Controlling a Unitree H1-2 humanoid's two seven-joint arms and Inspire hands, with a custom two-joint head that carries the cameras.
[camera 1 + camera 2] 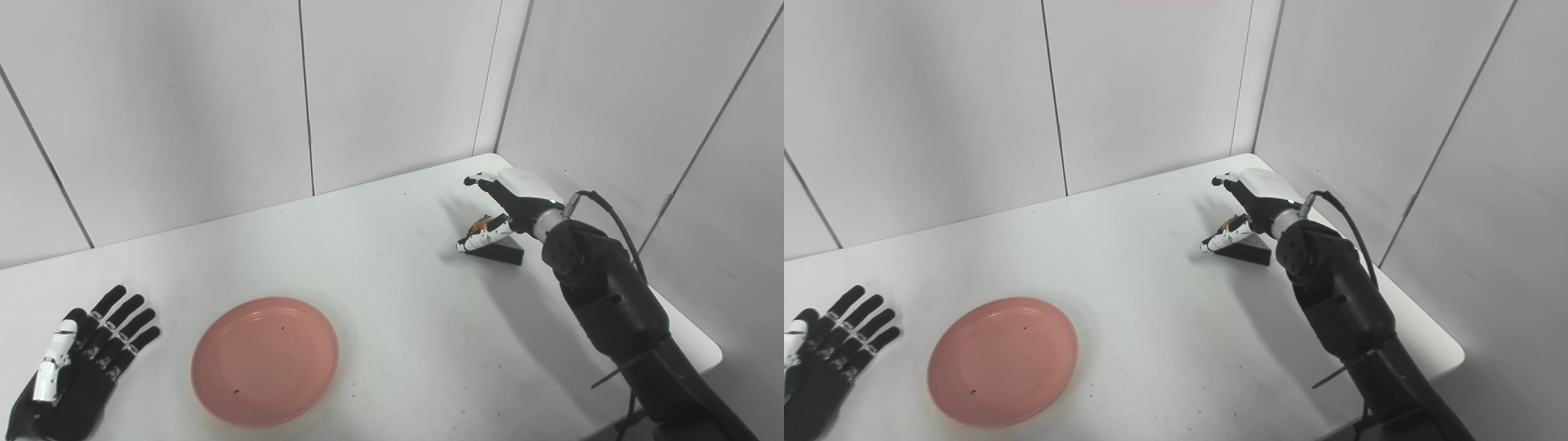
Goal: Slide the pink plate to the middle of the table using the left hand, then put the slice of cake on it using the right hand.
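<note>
A: What stands behind the table (pixel 392 257)?

B: Pale grey wall panels (pixel 184 104), split by thin dark seams that run top to bottom. They meet in a corner (pixel 497 122) at the far right.

A: And the table itself?

B: White and matte, with a few small dark specks, and its near right corner is rounded. The light is soft and even, leaving faint shadows on the top.
</note>
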